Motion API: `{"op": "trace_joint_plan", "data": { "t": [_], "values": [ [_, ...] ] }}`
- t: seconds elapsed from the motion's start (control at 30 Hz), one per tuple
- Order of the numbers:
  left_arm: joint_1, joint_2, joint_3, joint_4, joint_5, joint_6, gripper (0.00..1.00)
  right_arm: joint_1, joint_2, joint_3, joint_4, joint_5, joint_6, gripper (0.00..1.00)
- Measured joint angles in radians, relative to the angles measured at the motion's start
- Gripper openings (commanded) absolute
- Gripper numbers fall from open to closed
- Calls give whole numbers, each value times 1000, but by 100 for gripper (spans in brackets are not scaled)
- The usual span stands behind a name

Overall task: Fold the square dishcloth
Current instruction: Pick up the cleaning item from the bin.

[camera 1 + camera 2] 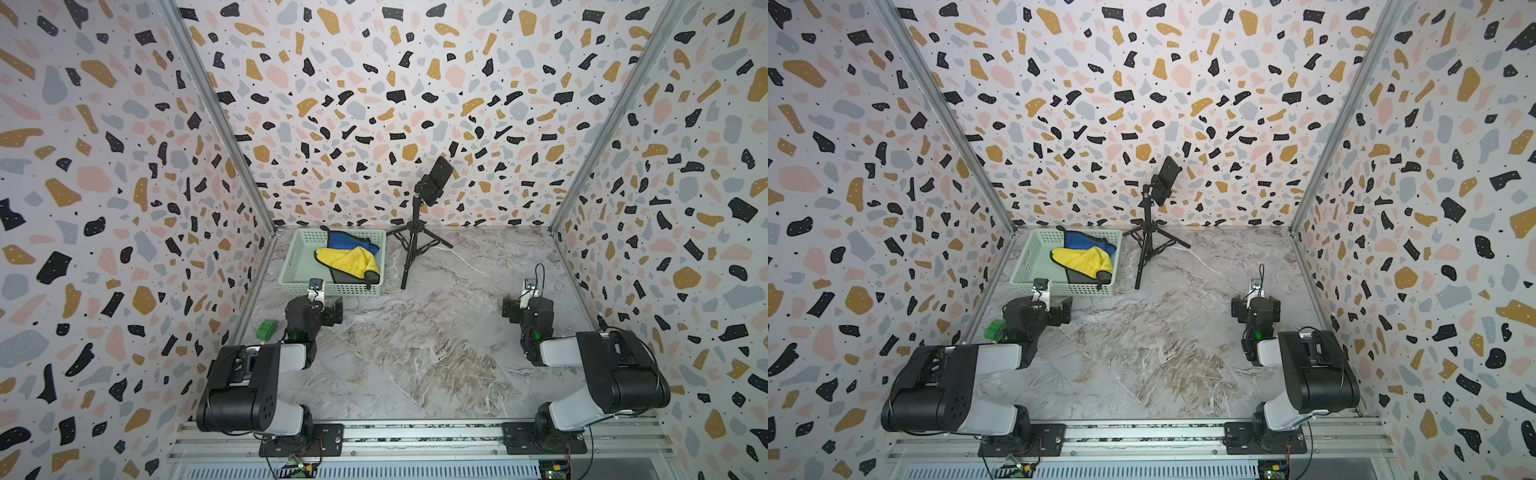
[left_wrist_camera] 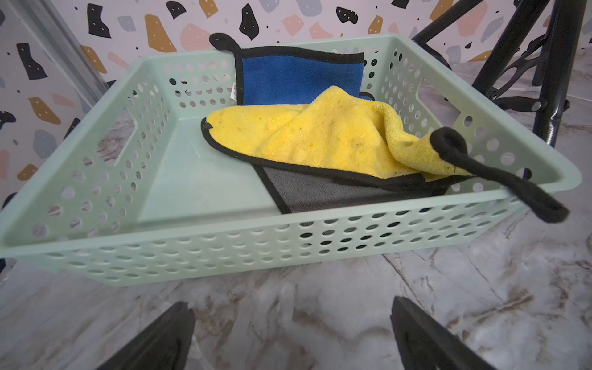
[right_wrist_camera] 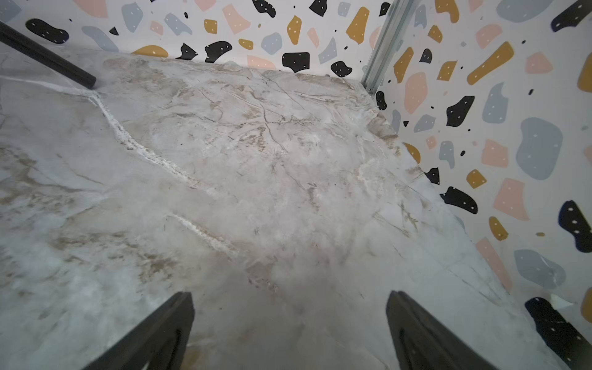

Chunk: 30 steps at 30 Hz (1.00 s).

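Green block [image 1: 267, 329]: we see it on the marble-patterned table [image 3: 256, 160], near the left wall and just beside the left arm.
Left gripper [image 2: 291, 302]: the jaws are spread wide with nothing between them, low over the table just in front of the basket's near wall.
Basket [image 2: 192, 250]: pale green and perforated, it sits at the far left of the table.
Blue dishcloth [image 2: 301, 80]: black-edged, it leans against the basket's far wall.
Tag [image 2: 233, 91]: small and white, on the blue dishcloth's edge; we cannot read its print.
Yellow dishcloth [image 2: 320, 137]: crumpled and black-edged, in the basket's right half, it lies on a grey cloth [image 2: 336, 195].
Loop [image 2: 499, 179]: black, at the yellow dishcloth's corner, it hangs over the basket's rim.
Tripod [image 1: 413, 245]: black, just right of the basket, it carries a phone [image 1: 440, 172].
Right gripper [image 3: 290, 293]: the jaws are spread wide and hold nothing, over bare table and well apart from the basket.
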<state>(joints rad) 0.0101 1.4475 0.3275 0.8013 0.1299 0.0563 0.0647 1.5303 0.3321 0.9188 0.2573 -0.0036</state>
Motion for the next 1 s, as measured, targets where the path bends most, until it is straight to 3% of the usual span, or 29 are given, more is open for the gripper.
{"op": "trace_joint_plan", "data": {
  "t": [0.67, 0.73, 0.8, 0.9, 1.0],
  "values": [
    [0, -15, 3, -27, -10, -8, 100, 15, -33, -24, -2, 53, 4, 100],
    [3, -76, 52, -187, -16, -12, 100, 64, -114, -30, -82, 143, 2, 100],
    [5, -146, 181, -405, -12, 2, 100, 116, -238, 26, -276, 192, 37, 100],
    [6, -215, 441, -683, 27, 50, 100, 139, -425, 169, -506, 109, 132, 100],
    [8, -252, 660, -903, 91, 105, 99, 139, -612, 219, -539, -41, 272, 100]
  ]
}}
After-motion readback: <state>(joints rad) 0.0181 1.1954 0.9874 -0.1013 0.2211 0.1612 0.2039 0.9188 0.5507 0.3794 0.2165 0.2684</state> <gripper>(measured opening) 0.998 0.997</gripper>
